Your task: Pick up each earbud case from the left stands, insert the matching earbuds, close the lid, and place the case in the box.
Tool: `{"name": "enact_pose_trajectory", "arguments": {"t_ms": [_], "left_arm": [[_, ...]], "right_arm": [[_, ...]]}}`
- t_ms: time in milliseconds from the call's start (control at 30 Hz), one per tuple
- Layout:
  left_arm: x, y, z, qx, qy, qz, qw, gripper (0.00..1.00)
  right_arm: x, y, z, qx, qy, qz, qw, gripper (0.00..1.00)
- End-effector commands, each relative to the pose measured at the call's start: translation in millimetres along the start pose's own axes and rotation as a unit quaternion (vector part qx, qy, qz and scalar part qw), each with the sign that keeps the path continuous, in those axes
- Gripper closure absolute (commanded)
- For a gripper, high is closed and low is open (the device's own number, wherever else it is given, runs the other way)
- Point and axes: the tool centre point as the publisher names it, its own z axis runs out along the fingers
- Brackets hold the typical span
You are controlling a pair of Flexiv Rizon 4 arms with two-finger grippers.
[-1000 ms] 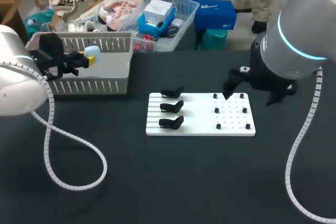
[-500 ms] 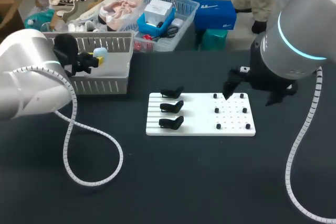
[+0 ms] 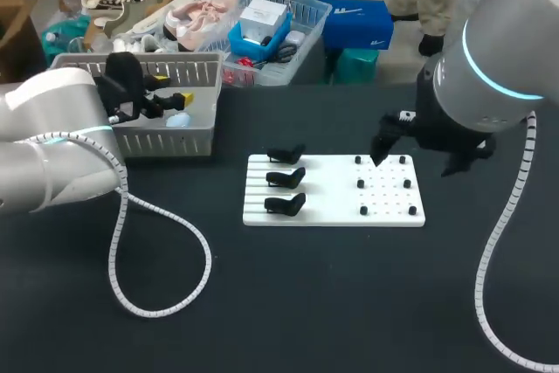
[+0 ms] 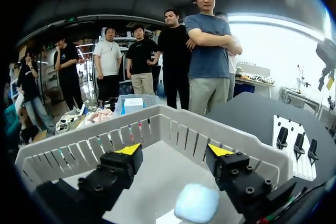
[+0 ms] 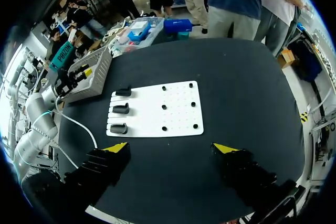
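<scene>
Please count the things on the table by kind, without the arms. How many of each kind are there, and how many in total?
black stands: 3
black pegs on the board: 6
light blue earbud case: 1
grey basket: 1
white board: 1
Total: 12

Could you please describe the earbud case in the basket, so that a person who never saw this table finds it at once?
Look at the grey slatted basket at the far left corner of the table. Inside it, just below the open left gripper, is the earbud case. It is a small rounded pale-blue shell, the only thing visible in the basket.
</scene>
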Motion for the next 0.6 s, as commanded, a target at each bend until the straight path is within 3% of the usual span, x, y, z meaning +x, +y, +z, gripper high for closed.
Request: {"name": "enact_pose_trajectory", "arguments": {"t_ms": [33, 367, 600], "left_arm": [[-14.3, -13.2, -24.1, -0.008, -0.03, 0.014, 0.999, 0.0], [-62.1, -56.6, -52.6, 0.032, -0.086, 0.046, 0.995, 0.0], [-80.6, -98.4, -68.0, 0.084, -0.084, 0.067, 0.991, 0.0]], "right_arm": [[2.6, -1.3, -0.1, -0.001, -0.005, 0.001, 1.0, 0.0], [2.6, -1.3, -0.1, -0.001, -0.005, 0.001, 1.0, 0.0], [2.6, -1.3, -0.1, -0.001, -0.005, 0.001, 1.0, 0.0]]}}
